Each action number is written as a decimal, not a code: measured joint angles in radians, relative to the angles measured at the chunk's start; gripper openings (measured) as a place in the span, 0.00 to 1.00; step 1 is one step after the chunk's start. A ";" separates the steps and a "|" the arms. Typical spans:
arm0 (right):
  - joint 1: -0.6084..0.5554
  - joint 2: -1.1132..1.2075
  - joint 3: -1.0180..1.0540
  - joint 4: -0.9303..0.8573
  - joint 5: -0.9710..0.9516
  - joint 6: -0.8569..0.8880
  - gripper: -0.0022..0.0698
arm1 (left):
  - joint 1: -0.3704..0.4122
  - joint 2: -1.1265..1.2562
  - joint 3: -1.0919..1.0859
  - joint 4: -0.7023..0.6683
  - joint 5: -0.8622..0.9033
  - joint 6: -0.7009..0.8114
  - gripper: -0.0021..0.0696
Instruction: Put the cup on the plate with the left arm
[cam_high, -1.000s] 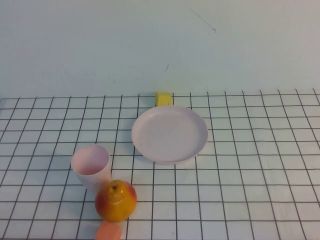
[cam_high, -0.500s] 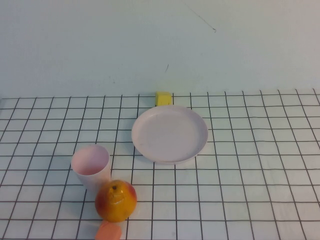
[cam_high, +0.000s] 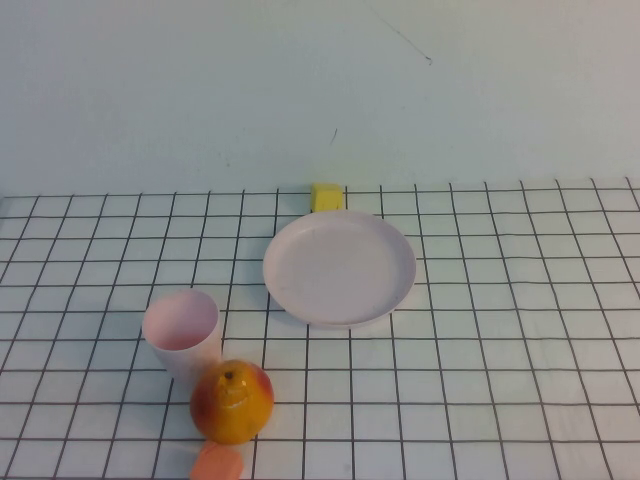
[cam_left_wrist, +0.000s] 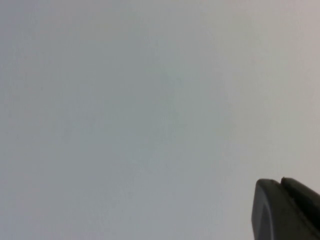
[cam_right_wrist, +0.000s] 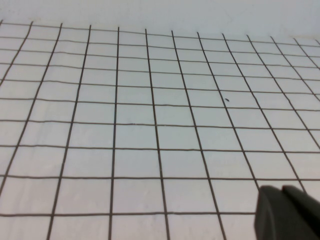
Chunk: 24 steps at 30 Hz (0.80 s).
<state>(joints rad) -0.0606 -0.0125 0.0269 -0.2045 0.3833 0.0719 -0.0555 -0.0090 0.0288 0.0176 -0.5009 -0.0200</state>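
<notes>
At the bottom edge of the high view lies an orange block (cam_high: 217, 464). Just above it sits a fruit (cam_high: 232, 401), touching the upright cup (cam_high: 182, 332) at lower left. The plate (cam_high: 339, 268) rests at centre, a yellow block (cam_high: 327, 196) beyond. The left gripper (cam_left_wrist: 286, 210) and right gripper (cam_right_wrist: 287, 212) show only in wrist views; their jaws are shut.

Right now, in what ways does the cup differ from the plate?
The cup is tall and narrow; the plate is flat, shallow and much wider. The cup stands near the front left, close against the fruit; the plate lies farther back, near the middle, by a yellow block. Both are pale pink, empty and upright on the grid cloth. The left gripper and right gripper show only at their wrist views' edge, away from both.
</notes>
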 joint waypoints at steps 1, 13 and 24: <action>0.000 0.000 0.000 0.000 0.000 0.000 0.03 | 0.000 0.000 0.000 0.000 -0.002 0.000 0.03; 0.000 0.000 0.000 0.000 0.000 0.000 0.03 | 0.000 0.000 -0.074 -0.179 0.177 0.038 0.03; 0.000 0.000 0.000 0.000 0.000 0.002 0.03 | 0.000 0.271 -0.573 -0.181 0.688 0.078 0.03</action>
<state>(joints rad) -0.0606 -0.0125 0.0269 -0.2045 0.3833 0.0735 -0.0555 0.2623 -0.5442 -0.1639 0.1869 0.0576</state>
